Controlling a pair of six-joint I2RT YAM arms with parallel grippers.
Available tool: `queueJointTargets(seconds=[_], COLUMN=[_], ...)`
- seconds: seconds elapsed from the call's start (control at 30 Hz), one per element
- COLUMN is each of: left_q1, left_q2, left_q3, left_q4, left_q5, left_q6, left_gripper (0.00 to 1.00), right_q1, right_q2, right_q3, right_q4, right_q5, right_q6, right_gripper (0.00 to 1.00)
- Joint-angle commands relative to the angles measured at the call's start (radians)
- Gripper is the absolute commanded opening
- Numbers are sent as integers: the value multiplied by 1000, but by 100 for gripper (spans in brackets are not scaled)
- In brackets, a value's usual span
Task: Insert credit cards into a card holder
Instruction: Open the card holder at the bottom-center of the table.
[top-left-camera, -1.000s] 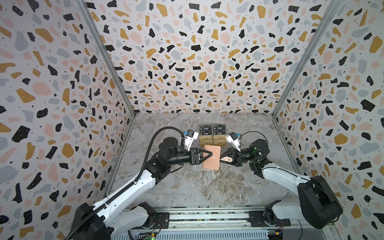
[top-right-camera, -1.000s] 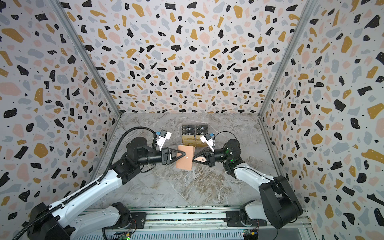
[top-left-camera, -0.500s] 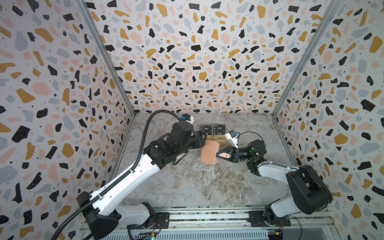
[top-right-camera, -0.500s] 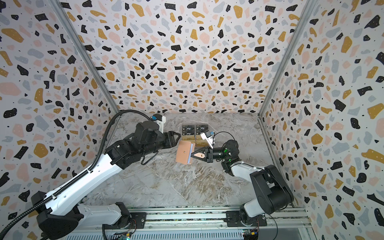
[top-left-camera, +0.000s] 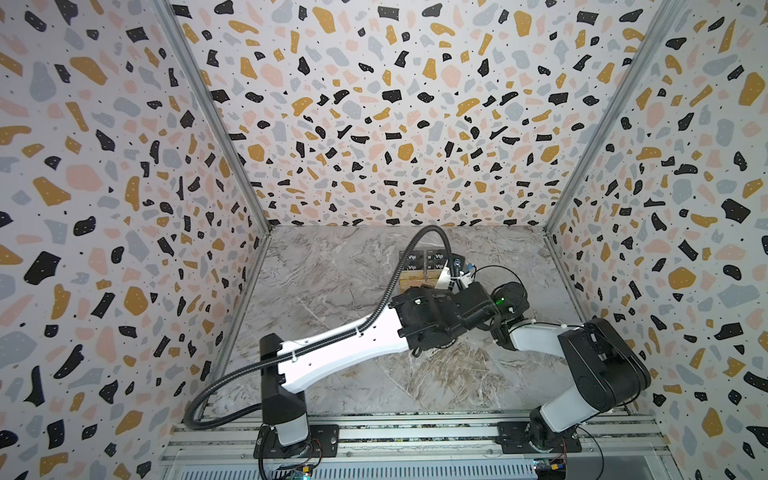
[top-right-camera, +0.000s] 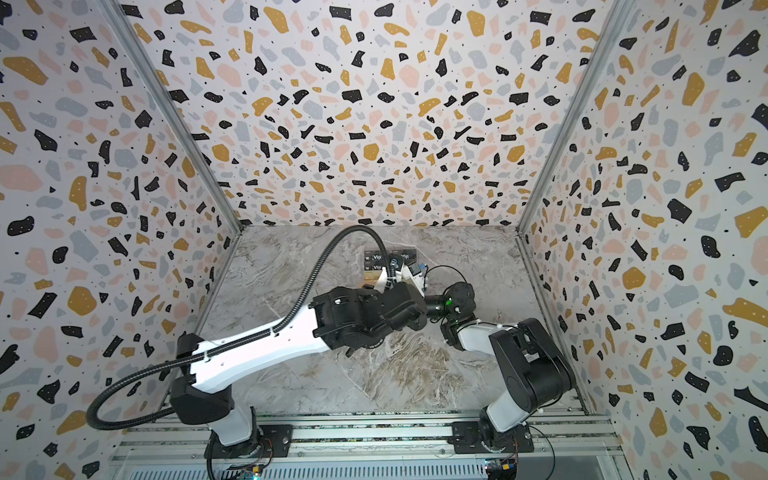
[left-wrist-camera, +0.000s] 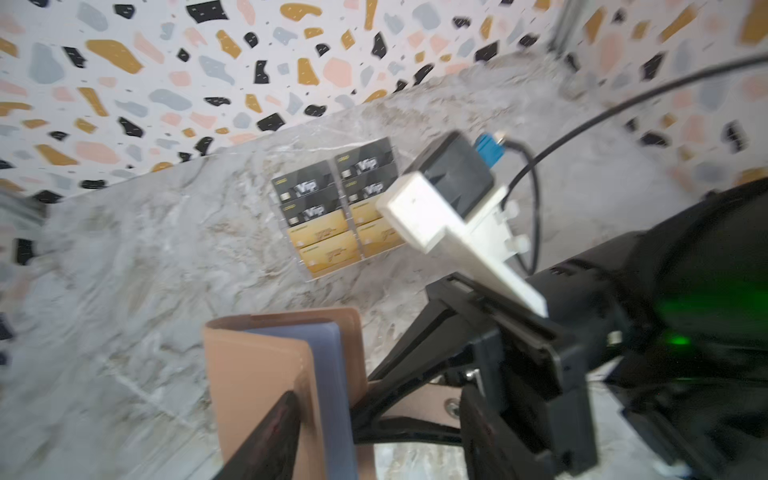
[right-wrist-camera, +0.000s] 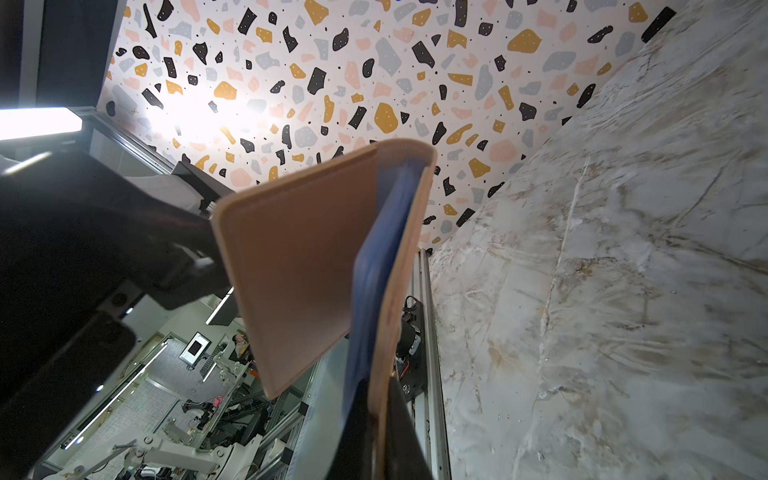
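Note:
The salmon-pink card holder (left-wrist-camera: 257, 374) hangs above the table, partly open, with its bluish sleeves (left-wrist-camera: 328, 374) showing. My right gripper (right-wrist-camera: 376, 399) is shut on its back cover, beside the strap tab (left-wrist-camera: 419, 409). My left gripper (left-wrist-camera: 380, 393) stands open and straddles the holder. One of its fingers (left-wrist-camera: 270, 432) rests against the outside of the front cover (right-wrist-camera: 299, 266). The gold credit cards (left-wrist-camera: 324, 241) sit in the lower tiers of a clear stand near the back wall, also seen as credit cards (top-left-camera: 415, 277). In both top views the left arm (top-left-camera: 432, 320) hides the holder and both grippers.
Black "Vip" cards (left-wrist-camera: 311, 189) fill the upper tiers of the same stand (top-right-camera: 376, 266). Patterned walls close in the marble table (top-left-camera: 332, 291) on three sides. A metal rail (top-left-camera: 415, 440) with both arm bases runs along the front edge. The right arm (top-left-camera: 582, 357) is folded at the right.
The left arm has lifted and swung right, over the card holder, which it now covers in the top views. Its jaws have let go and widened. The right gripper still holds the holder.

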Motion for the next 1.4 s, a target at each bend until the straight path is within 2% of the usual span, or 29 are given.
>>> queueJointTargets(seconds=[0.0, 0.43, 0.57, 0.7, 0.77, 0.87, 0.97, 1.13, 1.27, 1.37], left_q1=[-16, -18, -16, -2, 9, 55, 122, 260, 348, 381], left_q2=[40, -24, -56, -90, -128, -193, -276, -433, -524, -535], left_q3=[49, -41, -77, -132, -183, -256, -361, -588, -758, -835], left_q4=[-222, -220, -218, -172, -80, 36, 158, 400, 604, 688], left_q5=[-181, -204, -199, -135, -82, 36, 145, 387, 612, 708], left_q6=[-46, -85, -93, -67, -29, 10, 34, 74, 86, 85], left_gripper=[64, 64, 56, 43, 36, 14, 5, 0, 0, 0], right_q1=[-5, -4, -6, -9, -9, -12, -29, -60, -64, -67], right_q2=[-19, -7, -11, -8, -8, -12, -18, -30, -62, -82], right_q3=[11, 15, 16, 22, 26, 24, 10, -3, 20, 32], right_q4=[63, 68, 65, 61, 59, 50, 32, -93, -389, -525], right_q5=[-2, -3, -6, -13, -17, -23, -33, -52, -46, -38], right_q6=[10, 14, 14, 14, 14, 10, -3, -71, -269, -360], right_gripper=[0, 0, 0, 0, 0, 0, 0, 0, 0, 2])
